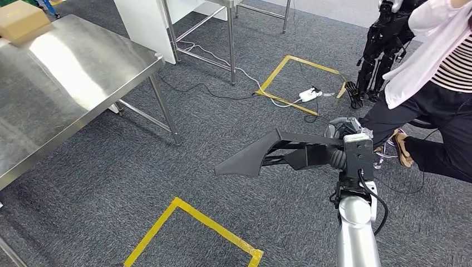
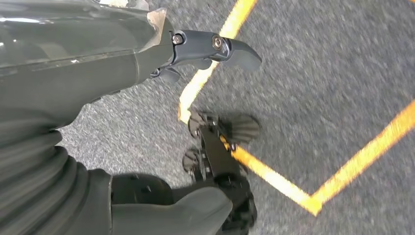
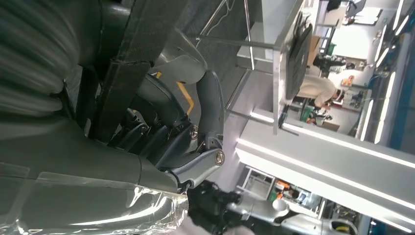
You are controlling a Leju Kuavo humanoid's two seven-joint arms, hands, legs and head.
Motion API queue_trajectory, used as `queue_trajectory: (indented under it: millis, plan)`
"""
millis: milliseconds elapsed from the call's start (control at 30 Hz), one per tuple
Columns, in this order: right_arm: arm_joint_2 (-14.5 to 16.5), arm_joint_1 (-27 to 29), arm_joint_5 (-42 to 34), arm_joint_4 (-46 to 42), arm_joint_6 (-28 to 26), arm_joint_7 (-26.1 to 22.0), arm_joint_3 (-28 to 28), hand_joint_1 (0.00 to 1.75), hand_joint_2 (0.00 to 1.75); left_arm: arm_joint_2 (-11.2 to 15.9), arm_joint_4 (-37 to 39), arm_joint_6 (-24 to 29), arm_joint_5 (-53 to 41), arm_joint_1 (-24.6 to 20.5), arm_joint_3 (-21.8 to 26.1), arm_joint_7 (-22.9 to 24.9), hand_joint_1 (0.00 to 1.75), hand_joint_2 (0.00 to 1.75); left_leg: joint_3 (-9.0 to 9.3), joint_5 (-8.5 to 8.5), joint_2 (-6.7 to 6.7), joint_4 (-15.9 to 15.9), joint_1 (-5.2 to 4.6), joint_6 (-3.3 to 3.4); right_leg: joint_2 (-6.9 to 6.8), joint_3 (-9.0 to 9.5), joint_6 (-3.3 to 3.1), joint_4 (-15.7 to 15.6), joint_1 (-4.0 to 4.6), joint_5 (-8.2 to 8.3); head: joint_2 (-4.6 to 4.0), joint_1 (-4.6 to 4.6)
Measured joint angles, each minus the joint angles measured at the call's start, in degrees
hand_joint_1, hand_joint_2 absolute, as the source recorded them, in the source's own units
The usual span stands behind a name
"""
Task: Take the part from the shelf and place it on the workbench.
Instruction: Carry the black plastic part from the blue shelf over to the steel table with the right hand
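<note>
R hand (image 1: pixel 340 157) grips black part (image 1: pixel 261 154) over carpet nr workbench (image 1: pixel 67 83); L hand (image 2: pixel 205 54) spread, empty.

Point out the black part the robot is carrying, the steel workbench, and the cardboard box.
black part (image 1: pixel 261 153), head view, on its wide tapered body left of the right hand.
steel workbench (image 1: pixel 67 83), head view, on the bare shiny top.
cardboard box (image 1: pixel 22 21), head view, on its top face.

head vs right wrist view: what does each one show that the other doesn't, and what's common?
Head only: the steel workbench, a cardboard box at its far corner, yellow floor tape, a seated person.
Right wrist only: a distant lit hall with a dark chair.
Both: the right hand gripping the black part.
</note>
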Motion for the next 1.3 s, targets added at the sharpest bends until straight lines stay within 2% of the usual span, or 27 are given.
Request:
queue_trajectory:
  millis: [67, 133, 200, 233, 267, 333, 367, 433, 467, 500, 533, 600, 667, 733, 767, 800, 833, 900, 967, 1033, 1067, 1133, 1167, 1200, 1233, 1267, 1300]
  plan:
    - [-0.05, -0.14, 0.46, -0.11, 0.01, 0.30, -0.10, 1.75, 1.75, -0.11, 0.00, -0.09, -0.22, 0.03, 0.03, 0.01, 0.00, 1.75, 0.88, 0.79, -1.20, -1.28, 0.48, 0.50, 2.22, -0.64, 0.16, 2.00, 0.04, -1.17, 0.00, 0.03]
    - [-0.45, -0.46, 1.70, 0.02, -0.17, 1.28, -0.33, 1.75, 1.75, -0.26, 0.00, -0.24, -0.50, -0.19, 0.04, 0.04, 0.00, 1.75, 1.25, 1.19, -2.56, -1.77, 0.84, 0.76, 5.08, -3.58, -0.05, 8.22, -0.18, -3.83, 0.00, 0.21]
    - [-1.02, -1.41, 3.64, 0.36, -0.33, 2.75, -0.67, 1.75, 1.75, -0.34, 0.00, -0.45, -0.89, -0.26, 0.04, 0.17, 0.00, 1.75, 1.23, 1.21, -4.23, -1.72, 0.91, 0.77, 5.86, -6.83, 0.18, 14.23, -0.42, -5.66, 0.00, 0.41]
    - [-1.27, -2.35, 4.74, 0.50, -0.34, 3.49, -0.79, 1.75, 1.75, -0.39, 0.00, -0.55, -1.11, -0.19, 0.04, 0.26, 0.00, 1.75, 1.23, 1.20, -5.05, -1.66, 0.93, 0.73, 5.94, -7.37, 0.61, 14.75, -0.56, -5.39, 0.00, 0.43]
    - [-1.50, -3.64, 5.80, 0.59, -0.29, 4.20, -0.84, 1.75, 1.75, -0.41, 0.01, -0.59, -1.30, -0.12, 0.04, 0.34, 0.00, 1.75, 1.23, 1.15, -5.81, -1.52, 1.01, 0.63, 6.06, -6.89, 1.21, 13.12, -0.75, -4.22, 0.00, 0.45]
    - [-1.86, -7.22, 7.84, 0.61, 0.25, 5.89, -0.85, 1.75, 1.75, -0.41, 0.01, -0.52, -1.74, -0.11, 0.04, 0.44, 0.00, 1.75, 1.07, 0.80, -7.21, -0.84, 1.20, 0.03, 7.49, -3.77, 2.52, 5.71, -1.33, -0.69, 0.00, 0.53]
    - [-1.97, -9.28, 8.55, 0.58, 0.73, 6.83, -0.79, 1.75, 1.75, -0.37, 0.01, -0.39, -1.94, -0.16, 0.04, 0.49, 0.00, 1.75, 0.81, 0.57, -7.80, -0.32, 1.23, -0.37, 8.25, -2.41, 2.70, 2.64, -1.57, 0.58, 0.00, 0.58]
    - [-2.04, -13.35, 9.22, 0.52, 1.71, 8.66, -0.55, 1.75, 1.75, -0.28, 0.00, -0.12, -2.35, -0.20, 0.04, 0.57, 0.00, 1.75, 0.13, 0.45, -8.70, 0.21, 1.21, -1.12, 8.87, -1.40, 2.14, 0.39, -1.50, 1.32, 0.00, 0.69]
    - [-2.02, -15.26, 9.20, 0.49, 2.07, 9.41, -0.35, 1.75, 1.75, -0.28, 0.01, -0.03, -2.48, -0.13, 0.04, 0.61, 0.00, 1.75, -0.12, 0.54, -9.14, 0.26, 1.29, -1.36, 8.33, -1.41, 1.67, 0.33, -1.38, 1.45, 0.00, 0.68]
    - [-2.00, -17.03, 9.10, 0.47, 2.34, 9.98, -0.14, 1.75, 1.75, -0.26, 0.01, -0.01, -2.60, -0.02, 0.05, 0.63, 0.00, 1.75, -0.29, 0.55, -9.23, 0.28, 1.41, -1.59, 7.81, -1.41, 1.32, 0.33, -1.36, 1.50, 0.00, 0.69]
    - [-1.95, -18.63, 8.97, 0.45, 2.54, 10.41, 0.11, 1.75, 1.75, -0.28, 0.02, -0.02, -2.66, 0.07, 0.06, 0.64, 0.00, 1.75, -0.53, 0.25, -8.53, 0.76, 1.42, -1.81, 7.33, -1.33, 0.97, 0.26, -1.40, 1.54, 0.00, 0.61]
    - [-1.86, -20.81, 8.81, 0.42, 2.74, 10.81, 0.54, 1.75, 1.75, -0.30, 0.04, -0.02, -2.69, 0.04, 0.06, 0.65, 0.00, 1.75, -1.60, -1.16, -5.99, 3.14, 1.37, -2.25, 6.52, -1.12, 0.33, 0.13, -1.51, 1.49, 0.00, 0.22]
    - [-1.85, -21.89, 8.74, 0.40, 2.79, 10.93, 0.77, 1.75, 1.75, -0.31, 0.04, -0.02, -2.69, -0.17, 0.06, 0.65, 0.00, 1.75, -4.52, -3.88, -3.75, 8.90, 1.41, -2.62, 5.65, -1.02, -0.21, 0.10, -1.24, 1.31, 0.00, -0.06]
    - [-1.86, -22.40, 8.66, 0.40, 2.79, 11.04, 0.89, 1.75, 1.75, -0.32, 0.04, -0.03, -2.71, -0.22, 0.06, 0.65, 0.00, 1.75, -8.22, -6.21, -2.84, 15.59, 1.51, -2.78, 4.44, -0.97, -0.60, 0.11, -0.96, 1.11, 0.00, -0.06]
    - [-1.86, -22.47, 8.62, 0.40, 2.79, 11.09, 0.95, 1.75, 1.75, -0.34, 0.04, -0.03, -2.73, -0.18, 0.06, 0.65, 0.00, 1.75, -9.14, -6.12, -2.70, 16.90, 1.51, -2.72, 3.79, -0.93, -0.74, 0.12, -0.84, 1.02, 0.00, -0.08]
    - [-1.86, -22.53, 8.59, 0.40, 2.78, 11.11, 1.02, 1.75, 1.75, -0.34, 0.04, -0.03, -2.74, -0.13, 0.06, 0.65, 0.00, 1.75, -8.84, -4.91, -2.60, 15.84, 1.48, -2.53, 3.17, -0.84, -0.87, 0.12, -0.73, 0.92, 0.00, -0.08]
    - [-1.86, -22.65, 8.57, 0.40, 2.77, 11.13, 1.09, 1.75, 1.75, -0.34, 0.04, -0.03, -2.75, -0.10, 0.06, 0.65, 0.00, 1.75, -7.42, -2.92, -2.26, 12.71, 1.40, -2.17, 2.57, -0.67, -0.95, 0.12, -0.60, 0.78, 0.00, -0.08]
    - [-1.87, -23.06, 8.54, 0.34, 2.76, 11.13, 1.27, 1.75, 1.75, -0.27, 0.03, -0.03, -2.76, -0.17, 0.06, 0.64, 0.00, 1.75, -3.40, 0.44, 0.12, 4.70, 0.75, -1.15, 1.50, -0.33, -0.93, 0.08, -0.25, 0.45, 0.00, -0.05]
    - [-1.94, -23.57, 8.48, 0.28, 2.78, 11.27, 1.45, 1.75, 1.75, -0.18, 0.02, -0.05, -2.76, -0.27, 0.06, 0.60, 0.00, 1.75, -1.58, 1.19, 1.70, 0.89, 0.00, -0.45, 0.49, -0.15, -0.64, 0.00, 0.08, 0.17, 0.00, -0.01]
    - [-1.93, -24.24, 8.51, 0.24, 2.83, 11.77, 1.75, 1.75, 1.75, -0.15, 0.02, -0.08, -2.87, -0.25, 0.07, 0.56, 0.00, 1.75, -1.50, 1.16, 0.61, 0.38, -0.16, -0.12, -0.56, 0.06, -0.25, -0.20, 0.33, -0.04, 0.00, 0.01]
    - [-1.86, -24.73, 8.65, 0.20, 2.87, 12.18, 1.93, 1.75, 1.75, -0.21, 0.02, -0.09, -3.01, -0.19, 0.07, 0.55, 0.00, 1.75, -1.23, 1.38, -0.05, -0.10, -0.02, 0.06, -0.21, 0.03, -0.04, 0.03, 0.32, -0.28, -0.01, 0.03]
    - [-1.74, -26.07, 9.19, 0.11, 3.10, 13.16, 2.33, 1.75, 1.75, -0.32, 0.01, -0.16, -3.30, -0.36, 0.07, 0.49, 0.00, 1.75, -0.52, 1.96, -1.30, -1.04, 0.50, 0.56, 2.53, -1.32, 0.05, 3.06, 0.27, -1.78, -0.01, 0.07]
    - [-1.81, -26.60, 9.52, 0.10, 3.24, 13.67, 2.51, 1.75, 1.75, -0.38, 0.01, -0.24, -3.46, -0.57, 0.06, 0.45, 0.00, 1.75, -0.41, 2.09, -1.97, -1.23, 0.71, 0.67, 4.29, -2.94, -0.08, 6.32, 0.08, -3.08, -0.01, 0.14]
    - [-1.88, -26.93, 9.89, 0.10, 3.45, 14.18, 2.69, 1.75, 1.75, -0.38, 0.01, -0.33, -3.62, -0.84, 0.05, 0.42, 0.00, 1.75, -0.39, 2.14, -2.77, -1.25, 0.85, 0.78, 5.39, -4.99, -0.17, 10.32, 0.02, -4.51, 0.00, 0.20]
    - [-1.97, -27.04, 10.25, 0.10, 3.63, 14.69, 2.83, 1.75, 1.75, -0.41, 0.00, -0.43, -3.80, -1.04, 0.05, 0.40, 0.00, 1.75, -0.38, 2.13, -3.70, -1.25, 0.94, 0.78, 5.87, -6.95, -0.07, 13.85, -0.07, -5.53, 0.00, 0.32]
    - [-2.03, -27.04, 10.54, 0.09, 3.79, 15.14, 2.99, 1.75, 1.75, -0.46, 0.00, -0.53, -4.03, -1.14, 0.04, 0.39, 0.00, 1.75, -0.36, 2.11, -4.70, -1.22, 1.00, 0.77, 6.06, -8.27, 0.25, 15.87, -0.21, -5.80, 0.00, 0.34]
    - [-2.05, -27.02, 10.82, 0.04, 3.93, 15.49, 3.17, 1.75, 1.75, -0.52, 0.00, -0.59, -4.21, -1.18, 0.04, 0.40, 0.00, 1.75, -0.33, 2.09, -5.67, -1.16, 1.10, 0.71, 6.15, -8.54, 0.77, 15.62, -0.37, -5.09, 0.00, 0.36]
